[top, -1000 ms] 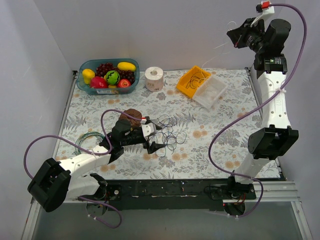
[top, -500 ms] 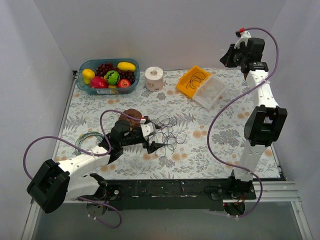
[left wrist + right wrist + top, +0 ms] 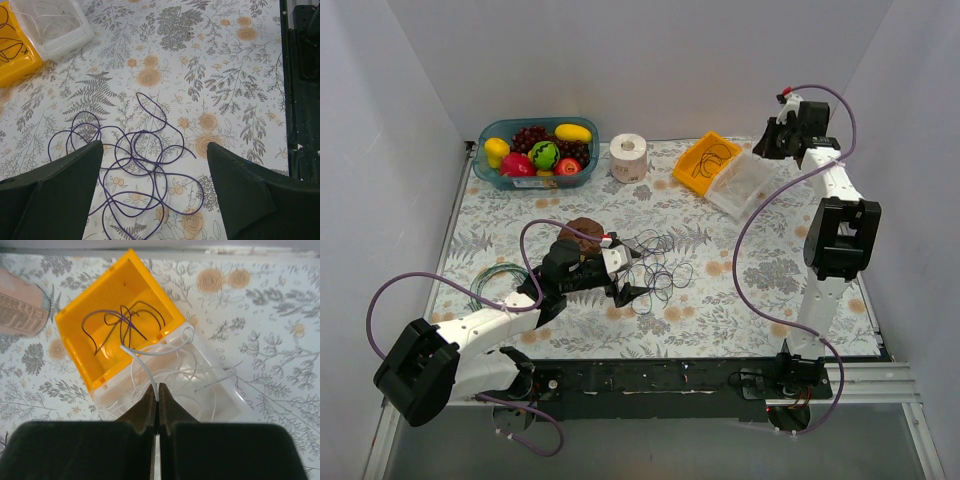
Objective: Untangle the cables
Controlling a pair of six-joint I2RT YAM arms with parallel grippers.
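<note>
The cables (image 3: 658,268) are thin dark purple wires in loose overlapping loops on the floral table; they also show in the left wrist view (image 3: 145,165). My left gripper (image 3: 632,276) is open and hovers well above the table at the tangle's left side, with its jaws (image 3: 155,150) set wide on either side of the loops and holding nothing. My right gripper (image 3: 766,146) is up at the back right, above the clear bin (image 3: 741,186). It is shut (image 3: 157,391) on a thin white wire (image 3: 150,353) that curls up over the bins.
A yellow bin (image 3: 75,347) holding a few dark wires stands against the clear bin (image 3: 235,405), which holds white wires. A fruit basket (image 3: 537,150), a toilet roll (image 3: 628,157), a brown lump (image 3: 585,229) and a greenish coil (image 3: 496,282) are also on the table.
My right arm has come down and to the left from high at the back, carrying the white wire over the clear bin. My left arm and the tangle have not moved.
</note>
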